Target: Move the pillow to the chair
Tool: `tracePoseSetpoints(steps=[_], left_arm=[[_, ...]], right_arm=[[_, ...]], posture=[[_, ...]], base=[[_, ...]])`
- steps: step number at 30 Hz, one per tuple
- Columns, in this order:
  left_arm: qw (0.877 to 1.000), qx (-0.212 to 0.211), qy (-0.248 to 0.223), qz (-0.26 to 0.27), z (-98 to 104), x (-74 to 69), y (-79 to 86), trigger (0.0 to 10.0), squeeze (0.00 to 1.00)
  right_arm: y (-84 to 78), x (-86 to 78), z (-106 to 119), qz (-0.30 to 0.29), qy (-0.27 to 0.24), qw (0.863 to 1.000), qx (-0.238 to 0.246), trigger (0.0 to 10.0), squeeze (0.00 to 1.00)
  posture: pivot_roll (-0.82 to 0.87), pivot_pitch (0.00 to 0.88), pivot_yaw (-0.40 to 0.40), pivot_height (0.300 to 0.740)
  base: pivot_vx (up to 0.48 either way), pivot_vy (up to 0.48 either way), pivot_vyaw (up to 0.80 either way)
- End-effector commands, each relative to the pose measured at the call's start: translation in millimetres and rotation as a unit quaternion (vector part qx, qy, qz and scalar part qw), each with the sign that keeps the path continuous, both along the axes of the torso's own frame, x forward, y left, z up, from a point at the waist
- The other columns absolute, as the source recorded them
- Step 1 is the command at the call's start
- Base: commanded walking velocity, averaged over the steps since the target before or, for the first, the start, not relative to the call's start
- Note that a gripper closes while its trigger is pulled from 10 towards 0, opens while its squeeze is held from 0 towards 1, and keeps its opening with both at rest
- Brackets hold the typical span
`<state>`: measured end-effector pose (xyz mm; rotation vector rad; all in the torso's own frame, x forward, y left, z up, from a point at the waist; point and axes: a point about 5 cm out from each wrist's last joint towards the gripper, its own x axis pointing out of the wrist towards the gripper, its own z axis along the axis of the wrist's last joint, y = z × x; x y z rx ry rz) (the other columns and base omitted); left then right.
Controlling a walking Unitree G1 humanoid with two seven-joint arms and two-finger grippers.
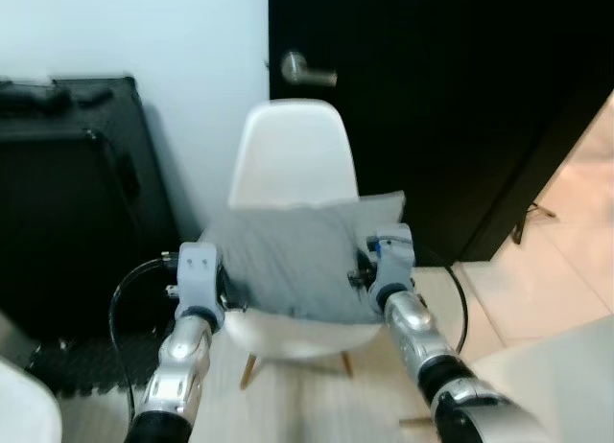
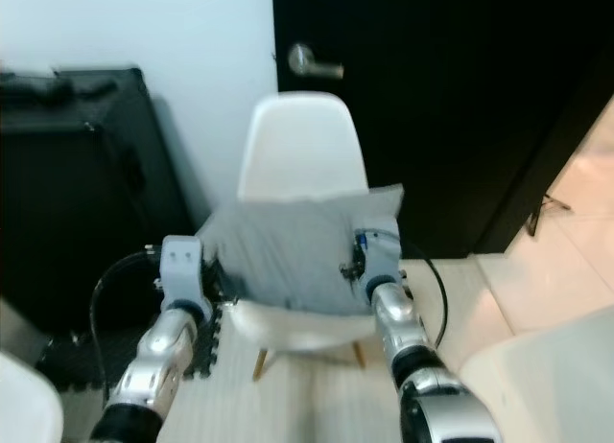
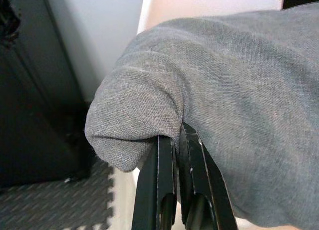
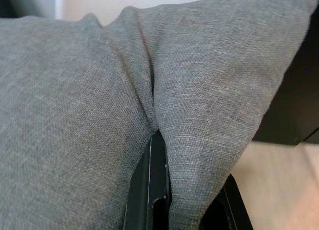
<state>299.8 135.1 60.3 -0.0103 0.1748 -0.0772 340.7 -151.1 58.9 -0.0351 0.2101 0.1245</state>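
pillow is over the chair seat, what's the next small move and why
Probably move it a little further forward over the seat, still held. The grey pillow hangs above the white chair seat, with the left gripper and right gripper each shut on a side of it, so it seems lined up to go further in.

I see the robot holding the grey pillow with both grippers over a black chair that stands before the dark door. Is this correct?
Not quite: the chair is white, not black, as the left eye view shows. The rest holds: the left gripper and right gripper both pinch the grey pillow over it, before the dark door.
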Motion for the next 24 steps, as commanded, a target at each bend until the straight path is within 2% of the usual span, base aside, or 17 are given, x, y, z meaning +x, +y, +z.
tracePoseSetpoints(steps=[1,24], left_arm=[[1.0,0.003,-0.018,-0.018,5.7,2.1,-5.8,10.0,0.0],[1.0,0.004,-0.02,-0.02,7.0,3.9,-5.1,10.0,0.0]], right_arm=[[14.5,1.9,4.2,0.021,-0.012,1.0,0.013,10.0,0.0],[14.6,3.2,5.6,0.018,-0.013,1.0,0.015,10.0,0.0]], posture=[[0.04,0.0,-0.07,0.74],[0.03,0.0,-0.063,0.74]], base=[[0.334,0.0,0.0],[0.329,0.0,0.0]])
